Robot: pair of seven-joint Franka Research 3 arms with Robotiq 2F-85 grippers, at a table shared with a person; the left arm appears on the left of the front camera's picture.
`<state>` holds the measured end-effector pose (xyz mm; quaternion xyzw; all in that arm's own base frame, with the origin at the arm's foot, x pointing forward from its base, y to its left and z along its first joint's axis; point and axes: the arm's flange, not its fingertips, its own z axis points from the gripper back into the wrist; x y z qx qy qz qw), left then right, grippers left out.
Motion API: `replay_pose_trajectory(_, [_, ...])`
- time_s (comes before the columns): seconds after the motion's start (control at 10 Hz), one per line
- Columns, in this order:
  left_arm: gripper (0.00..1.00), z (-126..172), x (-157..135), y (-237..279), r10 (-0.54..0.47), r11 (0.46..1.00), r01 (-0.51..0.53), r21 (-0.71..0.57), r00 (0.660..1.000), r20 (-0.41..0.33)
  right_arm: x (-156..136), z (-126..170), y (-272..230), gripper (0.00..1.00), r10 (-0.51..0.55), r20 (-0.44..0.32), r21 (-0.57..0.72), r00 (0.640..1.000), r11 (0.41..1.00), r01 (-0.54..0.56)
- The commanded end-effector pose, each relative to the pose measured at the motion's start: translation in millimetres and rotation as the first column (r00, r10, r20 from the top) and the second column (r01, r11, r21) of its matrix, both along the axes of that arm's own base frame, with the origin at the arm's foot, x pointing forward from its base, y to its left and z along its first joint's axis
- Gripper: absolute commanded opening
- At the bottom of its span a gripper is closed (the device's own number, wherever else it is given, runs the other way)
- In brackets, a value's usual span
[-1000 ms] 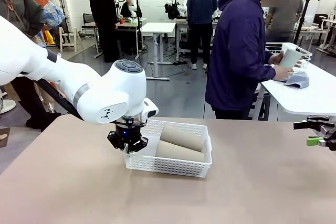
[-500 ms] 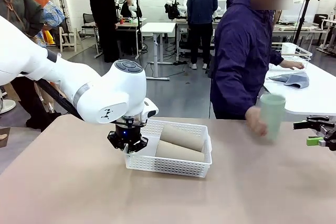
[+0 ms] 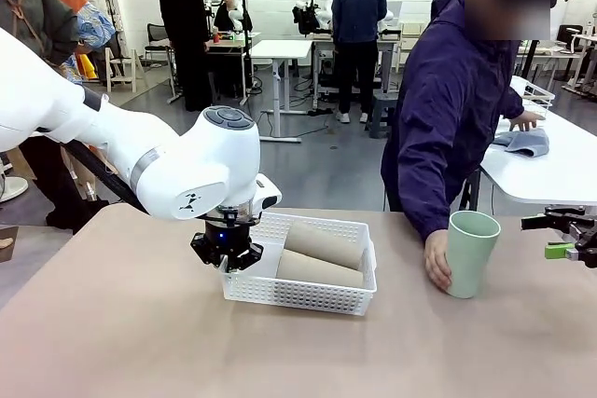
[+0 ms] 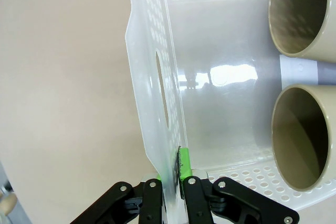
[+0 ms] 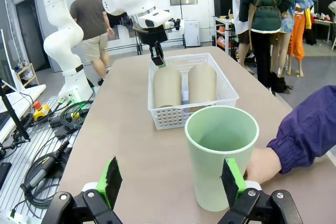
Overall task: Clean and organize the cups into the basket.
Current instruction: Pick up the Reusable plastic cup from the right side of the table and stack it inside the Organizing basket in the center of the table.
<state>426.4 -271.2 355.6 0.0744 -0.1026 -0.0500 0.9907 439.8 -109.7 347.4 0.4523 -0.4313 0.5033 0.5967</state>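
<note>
Left gripper (image 3: 227, 256) is clenched on the left end wall of the basket (image 3: 298, 295). In the left wrist view its green pads (image 4: 182, 157) pinch the thin white plastic just beside the handle cutout (image 4: 163, 95). We find the basket resting on the desk (image 3: 140, 342), left of centre.

Two tan cups lie on their sides in the right part of the basket, side by side: the far cup (image 3: 322, 244) and the near cup (image 3: 312, 269). Their open mouths face the left gripper. A pale strip (image 4: 299, 69) shows on the basket floor between them; we cannot read any print on it. A small dark emblem (image 3: 189, 200) marks the left arm's white housing, too small to read.

The right gripper (image 3: 558, 236) is released, fingers spread wide, at the desk's right edge. The mint green cup (image 3: 469, 253) stands upright on the desk, mouth up, left of that gripper and apart from it. A person's hand (image 3: 436, 263) touches the cup's left side.
</note>
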Motion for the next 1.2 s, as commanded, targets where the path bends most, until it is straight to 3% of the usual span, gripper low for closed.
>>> replay_pose_trajectory(0.0, [0.0,-3,-2,0,-0.006,1.0,0.006,0.01,1.0,0.001,-2,3,2,1.0,0.01,0.004,-0.008,1.0,1.0,-0.01])
replay_pose_trajectory(0.5, [0.0,-3,-2,0,-0.006,1.0,0.006,0.01,1.0,0.001,0,0,0,1.0,0.0,0.0,0.0,1.0,1.0,0.0])
replay_pose_trajectory(0.8, [0.0,-3,-2,0,-0.006,1.0,0.006,0.01,1.0,0.001,21,-50,-1,1.0,-0.07,0.04,-0.075,0.997,0.995,0.073])
replay_pose_trajectory(1.1, [0.0,-3,-2,0,-0.006,1.0,0.006,0.01,1.0,0.001,36,-80,4,1.0,-0.114,0.037,-0.143,0.993,0.983,0.119])
